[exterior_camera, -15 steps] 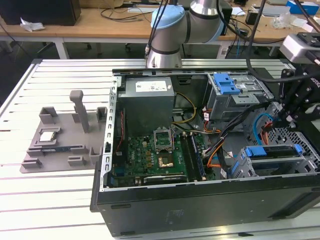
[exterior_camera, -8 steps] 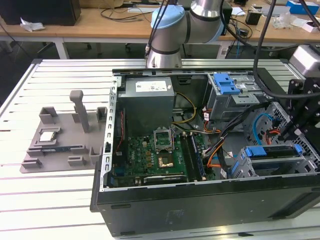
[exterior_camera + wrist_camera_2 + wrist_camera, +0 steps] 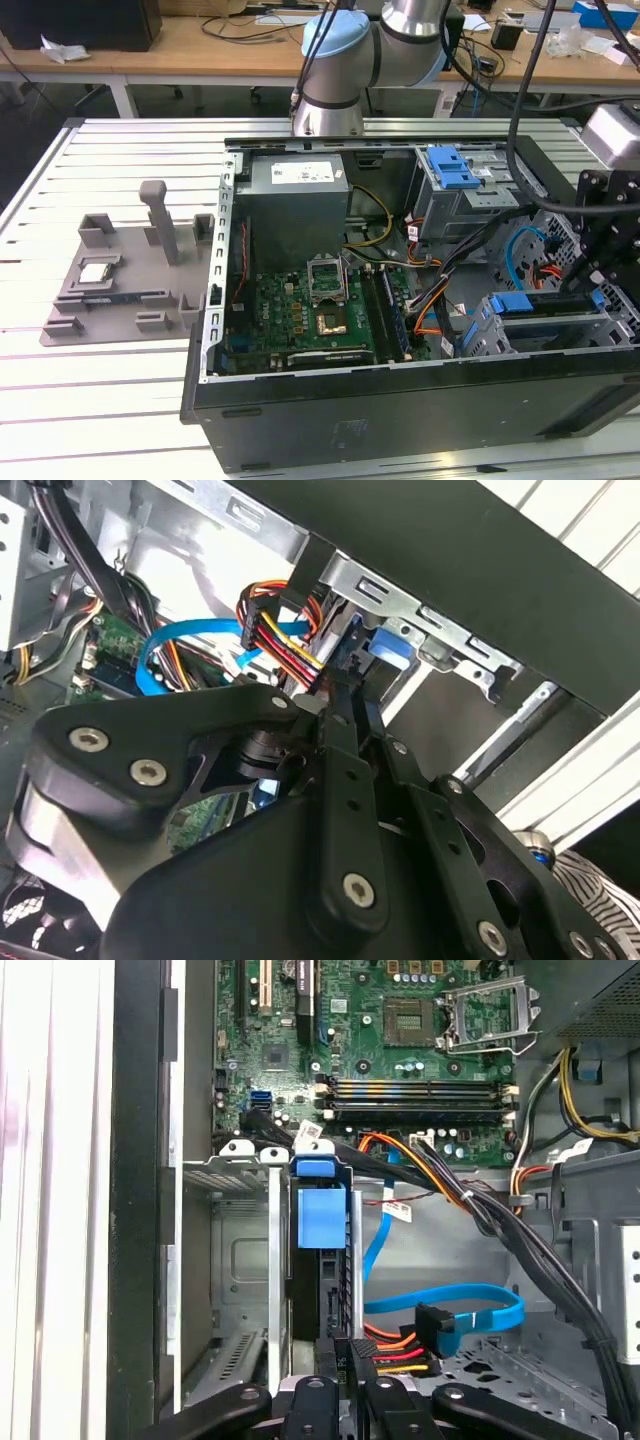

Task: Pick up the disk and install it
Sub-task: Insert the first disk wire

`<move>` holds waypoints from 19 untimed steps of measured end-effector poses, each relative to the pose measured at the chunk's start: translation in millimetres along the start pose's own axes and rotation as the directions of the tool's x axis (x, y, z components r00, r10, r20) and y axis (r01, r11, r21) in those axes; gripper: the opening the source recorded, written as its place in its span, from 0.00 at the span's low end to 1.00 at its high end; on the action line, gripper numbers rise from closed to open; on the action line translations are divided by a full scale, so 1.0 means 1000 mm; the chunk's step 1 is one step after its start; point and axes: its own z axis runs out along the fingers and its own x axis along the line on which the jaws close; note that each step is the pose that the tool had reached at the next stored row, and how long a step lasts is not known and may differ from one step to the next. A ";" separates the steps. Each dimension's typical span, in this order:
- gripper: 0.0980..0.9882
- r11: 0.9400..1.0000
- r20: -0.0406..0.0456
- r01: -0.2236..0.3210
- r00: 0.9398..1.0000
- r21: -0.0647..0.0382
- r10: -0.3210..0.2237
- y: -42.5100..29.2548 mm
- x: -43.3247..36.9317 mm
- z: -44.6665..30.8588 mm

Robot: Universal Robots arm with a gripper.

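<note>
Disk (image 3: 320, 1265) sits on edge in the drive cage (image 3: 240, 1260), blue frame end (image 3: 318, 1215) facing the motherboard (image 3: 380, 1050). In the first wrist view I see its dark edge running between two cage rails, so it looks mostly slid into the bay. In the exterior view it's the blue-tipped slab (image 3: 545, 305) at the view's right, near corner of the open PC case (image 3: 400, 420).

Handling, my judgement: metal-bodied drive, stiff, fairly heavy for its size, shock-sensitive. The smooth flat faces could slip, so I'd grip across the two broad faces near the trailing edge, or by the plastic frame, and keep off the connector end.

Gripper (image 3: 345, 1385) is right at the disk's trailing edge, fingers (image 3: 345, 780) drawn close together with no drive edge between them. Reads as pushing on the disk's end, not pinching it, though actual contact is hidden by the linkage.

Red/yellow/orange power cable bundle (image 3: 395, 1355) and blue SATA cable (image 3: 470, 1310) lie just beside the gripper. Snag risk.

Grey fixture tray (image 3: 120, 280) sits well apart on the table (image 3: 100, 400), at the exterior view's left.
</note>
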 end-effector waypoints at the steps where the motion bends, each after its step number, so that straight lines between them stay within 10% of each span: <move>1: 0.08 1.000 0.000 0.000 1.000 0.000 0.000 -0.0001 0.0000 0.0009; 19: 0.17 1.000 0.000 0.000 1.000 0.000 0.000 -0.0008 0.0002 0.0116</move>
